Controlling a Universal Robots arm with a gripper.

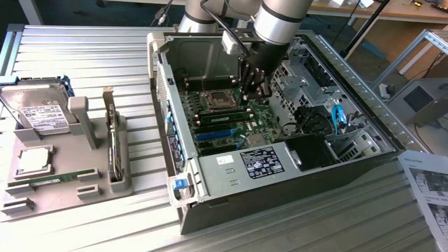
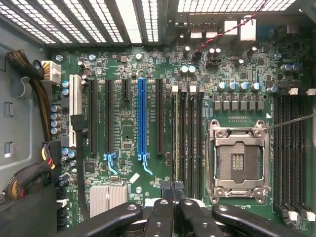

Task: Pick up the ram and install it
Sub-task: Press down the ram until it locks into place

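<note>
The gripper point(image 2: 173, 191), its black fingertips pressed together, hangs near one end of the ram point(image 1: 225, 113). This thin green stick stands on edge in a black slot inside the open steel case point(image 1: 231, 170). The grey moulded tray point(image 1: 98, 191) holds a second green stick point(image 1: 60, 178).

A ribbed metal table point(image 1: 91, 58) carries everything. The open computer case point(image 1: 231, 176) lies on its side on it, straight beneath the gripper point(image 1: 253, 84). A grey tray point(image 1: 63, 186) with moulded holders sits flat on the slats, well apart from the gripper, toward the exterior view's left. A printed sheet point(image 1: 428, 184) lies toward the exterior view's right, also well apart.
</note>
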